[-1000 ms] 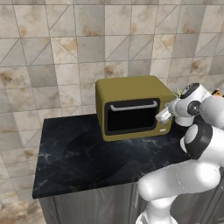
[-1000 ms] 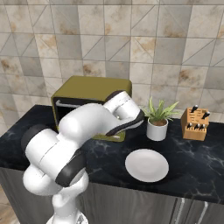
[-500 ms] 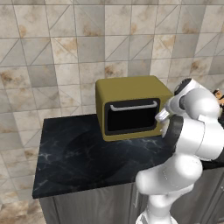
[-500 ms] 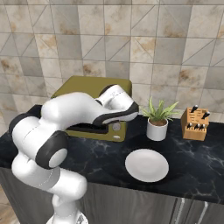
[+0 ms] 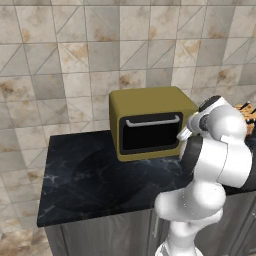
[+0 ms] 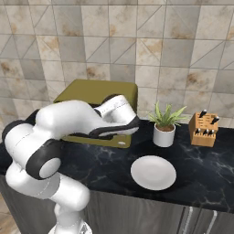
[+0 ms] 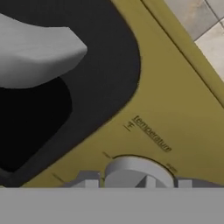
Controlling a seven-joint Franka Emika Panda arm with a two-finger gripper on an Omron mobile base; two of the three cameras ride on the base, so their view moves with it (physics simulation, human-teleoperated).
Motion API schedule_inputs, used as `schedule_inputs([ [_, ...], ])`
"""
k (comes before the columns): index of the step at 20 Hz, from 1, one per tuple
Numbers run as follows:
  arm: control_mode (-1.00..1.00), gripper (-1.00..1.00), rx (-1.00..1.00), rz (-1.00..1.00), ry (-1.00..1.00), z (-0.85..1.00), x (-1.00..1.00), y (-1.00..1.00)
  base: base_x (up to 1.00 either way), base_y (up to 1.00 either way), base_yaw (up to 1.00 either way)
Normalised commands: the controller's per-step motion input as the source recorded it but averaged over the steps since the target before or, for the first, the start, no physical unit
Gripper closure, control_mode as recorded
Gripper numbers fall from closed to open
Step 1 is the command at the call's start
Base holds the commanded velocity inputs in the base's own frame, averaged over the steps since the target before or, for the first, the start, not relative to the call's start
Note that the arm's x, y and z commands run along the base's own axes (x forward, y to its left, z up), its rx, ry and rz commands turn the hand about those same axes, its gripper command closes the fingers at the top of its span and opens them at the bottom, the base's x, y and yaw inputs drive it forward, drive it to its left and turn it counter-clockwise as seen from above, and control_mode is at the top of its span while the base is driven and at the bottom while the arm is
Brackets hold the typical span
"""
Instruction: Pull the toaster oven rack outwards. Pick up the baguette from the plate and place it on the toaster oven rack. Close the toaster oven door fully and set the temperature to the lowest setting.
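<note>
Boxy olive-yellow toaster oven (image 5: 150, 122) sits at the back edge of the black marble surface (image 5: 95, 180), against the tiled wall. Its black-framed dark glass door (image 5: 150, 134) with the slim silver bar handle (image 5: 152, 121) looks fully shut, so rack and baguette can't be checked from here. Round white plate (image 6: 153, 172) near the front edge of the surface is bare, consistent with the bread being inside, but that's a guess. Arm is tucked against the oven's right front corner; the pincer (image 7: 138, 183) sits right on the grey round knob (image 7: 138, 173) under the "temperature" label, one tip on each side, which fits the last step: turning to the lowest setting. Jaws straddle the knob, but I can't tell whether they're clamped on it or clear of it. Potted green plant in a white pot (image 6: 164, 125) and wooden knife block (image 6: 203, 129) stand well right of the oven, out of the way.
</note>
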Motion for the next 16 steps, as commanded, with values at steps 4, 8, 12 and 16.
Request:
schedule_inputs([
  [4,-1.00,1.00,-0.54,0.63,-0.26,0.00,0.00,-0.09,0.00,0.00,0.00],
  [8,-1.00,1.00,-0.53,0.69,-0.23,0.00,0.00,-0.10,0.00,0.00,0.00],
  [12,-1.00,1.00,-0.53,0.71,-0.18,-0.01,0.00,-0.08,0.00,0.00,0.00],
  [16,-1.00,1.00,-0.55,0.70,-0.12,-0.05,0.00,-0.02,0.00,0.00,0.00],
])
